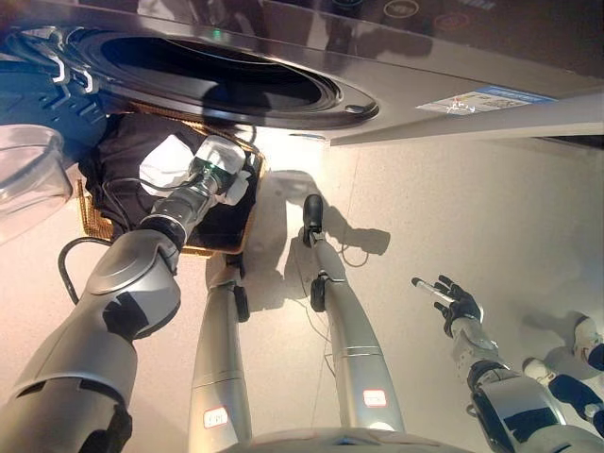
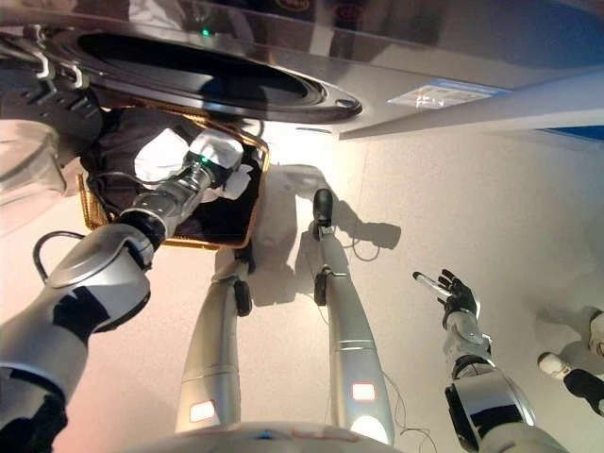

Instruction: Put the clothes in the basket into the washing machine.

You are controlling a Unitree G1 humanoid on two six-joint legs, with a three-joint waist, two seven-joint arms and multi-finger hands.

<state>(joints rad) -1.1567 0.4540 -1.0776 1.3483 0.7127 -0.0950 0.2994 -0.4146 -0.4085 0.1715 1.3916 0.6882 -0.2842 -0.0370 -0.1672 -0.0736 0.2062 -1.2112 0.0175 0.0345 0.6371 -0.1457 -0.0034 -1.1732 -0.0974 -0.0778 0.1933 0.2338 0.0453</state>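
Note:
The wicker basket [image 1: 242,234] stands on the floor below the washing machine's open round drum mouth [image 1: 217,74]. It holds dark clothes [image 1: 127,151] and a white cloth [image 1: 162,168]. My left hand [image 1: 215,162] reaches down into the basket among the clothes and closes on the white cloth. My right hand [image 1: 455,304] hangs over the bare floor at the lower right, far from the basket. Its fingers are straight and it holds nothing.
The machine's clear door [image 1: 26,179] hangs open at the far left, beside the basket. The grey front panel of the machine [image 1: 453,71] runs across the top. A person's shoes [image 1: 587,342] show at the right edge of the floor.

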